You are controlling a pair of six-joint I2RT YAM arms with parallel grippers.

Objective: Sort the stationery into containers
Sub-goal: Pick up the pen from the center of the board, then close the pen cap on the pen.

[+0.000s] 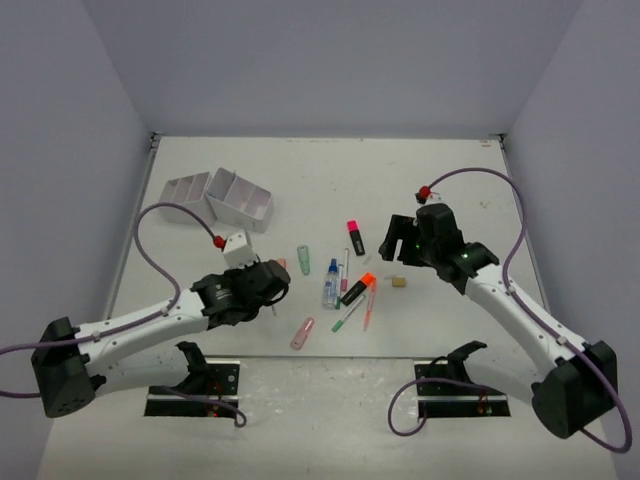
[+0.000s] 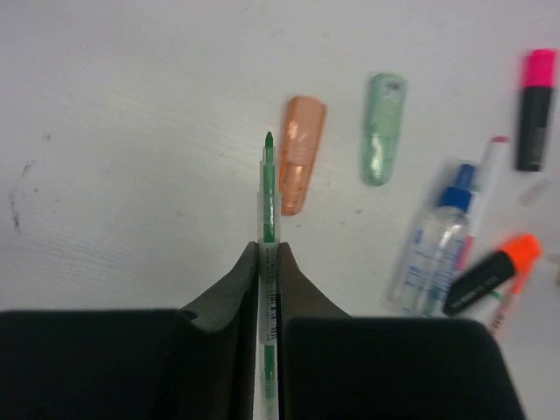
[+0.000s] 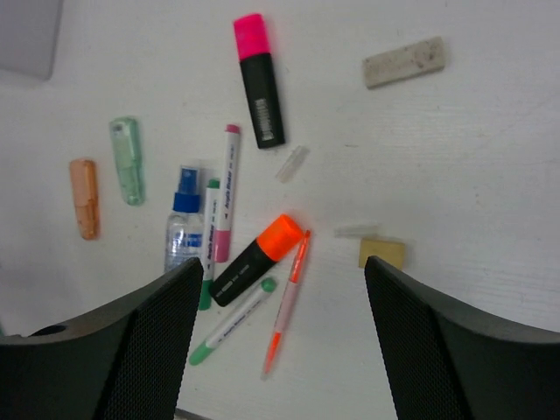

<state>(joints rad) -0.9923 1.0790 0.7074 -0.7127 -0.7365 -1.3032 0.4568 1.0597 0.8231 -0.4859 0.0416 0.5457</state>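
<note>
**Left gripper** [image 2: 267, 255]: the jaws are pressed onto a thin green pen [image 2: 269, 188]. The pen runs lengthwise between the fingers, with its green tip projecting forward. Whether the tip touches the table [image 1: 450, 180] cannot be determined. In the top view this gripper sits just left of the blue-capped clear bottle [image 1: 331, 283].

**Right gripper** [image 3: 282, 267]: the jaws are spread wide with nothing between them. It hangs to the right of the bottle, over the loose items.

**Stationery, located from the bottle:**
- A pink-capped white pen [image 3: 226, 192] and a green-capped white pen [image 3: 208, 249] lie alongside it on its right. The green-capped one is closest against it.
- An orange highlighter [image 3: 254, 262] lies just right of the bottle's base.
- An orange pen [image 3: 287, 302] and a green-ended white pen [image 3: 232, 322] lie beside that highlighter, on the side nearer the arm bases.
- A pink highlighter [image 3: 259, 87] lies beyond the bottle and to its right, apart from it.
- A translucent green piece [image 2: 385, 140] and an orange piece [image 2: 302, 166] lie to the bottle's left, apart from each other.
- A pink piece [image 1: 302, 332] lies left of the bottle, nearer the arm bases.
- A small tan eraser [image 3: 381, 252] lies well to the right.
- A longer grey-tan eraser [image 3: 404, 61] lies further right and beyond.

**White organiser** [image 1: 240, 197]: it stands well to the far left of the bottle, with its compartments facing up.
</note>
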